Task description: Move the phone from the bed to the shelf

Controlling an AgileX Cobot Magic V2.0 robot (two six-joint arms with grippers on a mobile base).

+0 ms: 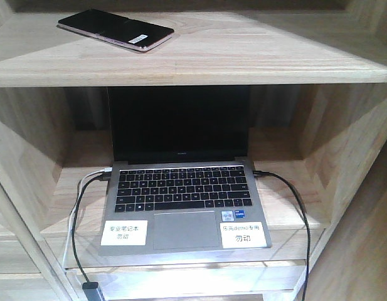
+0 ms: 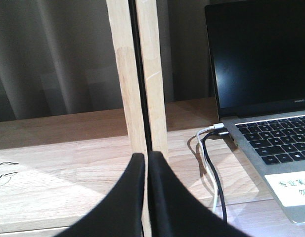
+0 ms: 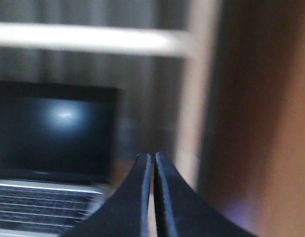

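Note:
The black phone [image 1: 115, 29] with a rose-gold edge lies flat on the upper board of the pale wooden shelf [image 1: 256, 59], at its left. No gripper shows in the front view. In the left wrist view my left gripper [image 2: 146, 158] is shut with nothing in it, low over the shelf board beside a wooden upright [image 2: 142, 84]. My right gripper [image 3: 153, 157] is shut and empty too, in a blurred view next to the shelf's side post [image 3: 194, 108]. The bed is out of view.
An open silver laptop [image 1: 184, 207] with a dark screen stands on the lower board, seen also as the laptop [image 2: 271, 98] and the laptop [image 3: 48, 148]. Black and white cables [image 2: 211, 168] run from its left side, and a black cable [image 1: 300, 207] from its right.

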